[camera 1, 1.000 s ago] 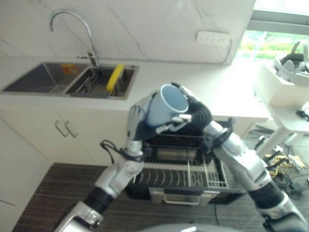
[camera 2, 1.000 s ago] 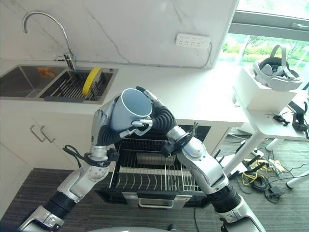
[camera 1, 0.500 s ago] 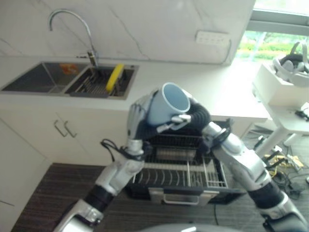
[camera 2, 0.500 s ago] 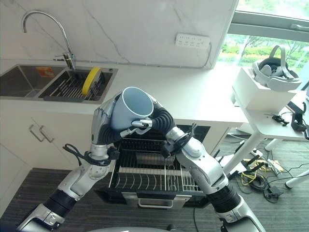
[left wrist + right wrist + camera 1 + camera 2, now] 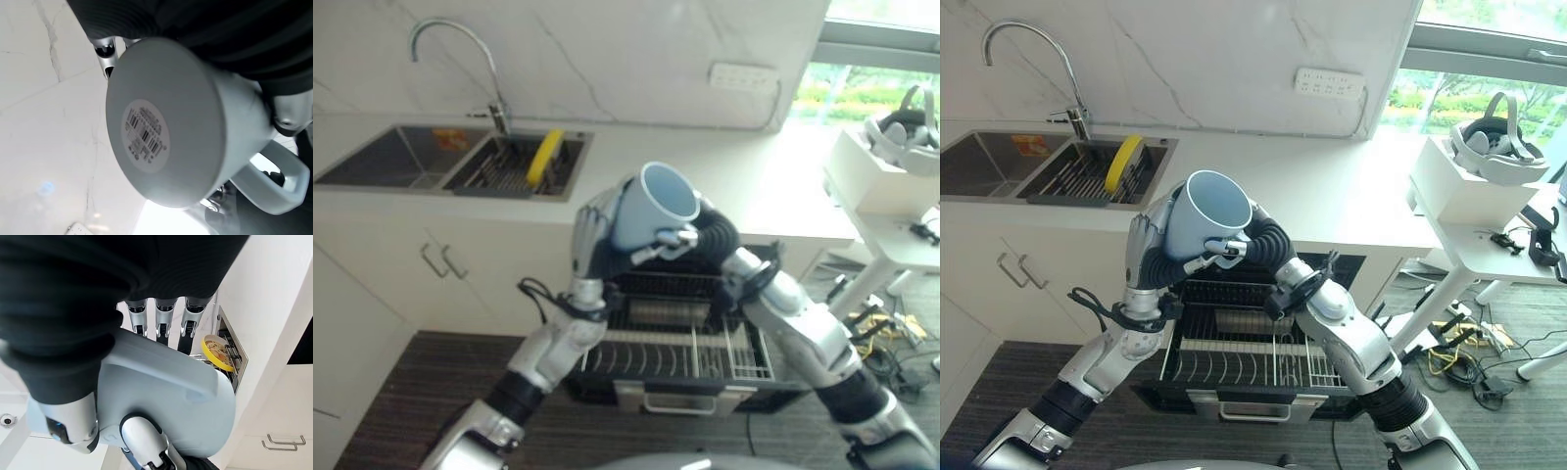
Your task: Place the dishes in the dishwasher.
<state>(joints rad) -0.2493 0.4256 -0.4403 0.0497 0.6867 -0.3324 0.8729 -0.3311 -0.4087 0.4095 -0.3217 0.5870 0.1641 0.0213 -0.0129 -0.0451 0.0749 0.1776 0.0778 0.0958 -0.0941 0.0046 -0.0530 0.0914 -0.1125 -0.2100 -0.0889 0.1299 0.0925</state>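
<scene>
Your left hand and right hand both clasp the pale blue mug above the open dishwasher rack; nothing loaded; yellow plate waits in sink.

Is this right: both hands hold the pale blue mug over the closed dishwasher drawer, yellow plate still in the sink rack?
Not quite: the dishwasher drawer is pulled out, not closed; the right eye view shows its wire rack open below the hands. The rest stands: left hand and right hand both grip the pale blue mug, and the yellow plate stands in the sink rack.

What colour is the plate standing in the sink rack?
Yellow; the plate shows best in the right eye view.
</scene>
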